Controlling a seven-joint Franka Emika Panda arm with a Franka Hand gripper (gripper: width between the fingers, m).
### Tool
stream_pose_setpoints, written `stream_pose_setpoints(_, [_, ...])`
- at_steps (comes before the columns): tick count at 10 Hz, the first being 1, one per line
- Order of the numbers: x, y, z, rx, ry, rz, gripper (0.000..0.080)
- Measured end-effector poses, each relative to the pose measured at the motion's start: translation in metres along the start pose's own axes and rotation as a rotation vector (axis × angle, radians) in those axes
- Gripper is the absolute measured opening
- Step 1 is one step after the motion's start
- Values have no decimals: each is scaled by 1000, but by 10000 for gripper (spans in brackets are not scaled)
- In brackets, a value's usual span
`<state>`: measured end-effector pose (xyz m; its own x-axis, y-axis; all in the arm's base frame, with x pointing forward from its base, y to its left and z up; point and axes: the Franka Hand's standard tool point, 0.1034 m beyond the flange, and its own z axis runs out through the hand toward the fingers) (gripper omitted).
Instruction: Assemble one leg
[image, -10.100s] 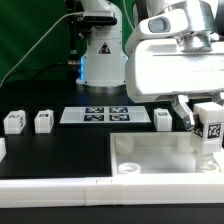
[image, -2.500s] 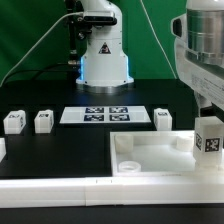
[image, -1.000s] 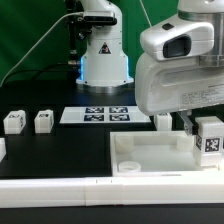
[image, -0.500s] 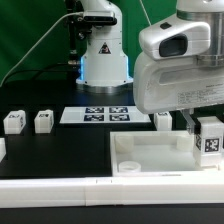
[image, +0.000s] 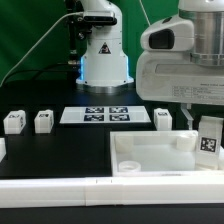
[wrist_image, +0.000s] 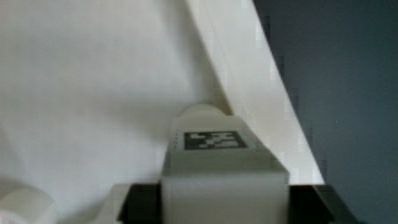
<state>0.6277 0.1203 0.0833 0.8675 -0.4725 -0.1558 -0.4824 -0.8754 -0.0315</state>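
Note:
My gripper (image: 205, 124) is at the exterior view's right, over the right near corner of the large white tray-like part (image: 150, 158). It is shut on a leg (image: 208, 140), a small white block with a black-and-white tag, which stands upright at that corner. In the wrist view the leg (wrist_image: 221, 160) fills the space between the two dark pads (wrist_image: 143, 202), tag face up, with the tray's white surface (wrist_image: 89, 100) behind it. Three more legs (image: 13, 121) (image: 43, 121) (image: 163, 119) stand on the black table.
The marker board (image: 95, 115) lies flat behind the tray. The robot's base (image: 103, 55) stands at the back centre. A white rail (image: 60, 188) runs along the table's front edge. A small white piece (image: 2, 148) shows at the left edge.
The hand has turned a lot and shifted down and to the side over the last second. The leg stays at the tray's corner.

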Motion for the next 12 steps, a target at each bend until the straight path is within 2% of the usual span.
stream_pose_setpoints(4, [-2,-2,1,2,-4,384,294])
stream_pose_setpoints(8, [-1,-7,0,27,2,841,294])
stream_pose_setpoints(11, [0,-9,0,37,-2,992,294])
stream_pose_setpoints(12, [0,-9,0,37,-1,967,398])
